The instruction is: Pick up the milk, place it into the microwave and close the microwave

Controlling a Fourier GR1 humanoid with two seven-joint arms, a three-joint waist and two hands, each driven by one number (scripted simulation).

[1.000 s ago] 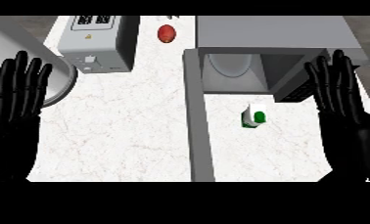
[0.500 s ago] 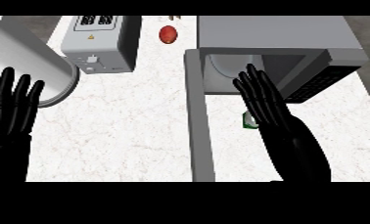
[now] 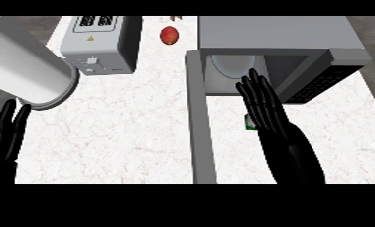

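The microwave [image 3: 278, 32] stands at the back right with its door [image 3: 201, 122] swung open toward me; a white plate [image 3: 230, 70] shows inside. My right hand [image 3: 265, 109], open with straight fingers, is in front of the cavity and covers most of the milk [image 3: 249, 122], of which only a small green and white edge shows at the hand's left side. At the view's lower left edge my left hand [image 3: 10, 129] rests open, fingers up.
A toaster [image 3: 99, 45] stands at the back left. A red apple [image 3: 169, 35] lies at the back between toaster and microwave. A large grey cylinder [image 3: 33, 75] crosses the left side above my left hand.
My right hand has moved from the right edge leftward over the milk, in front of the microwave opening. The left hand has dropped lower at the left edge, and more of the grey cylinder shows.
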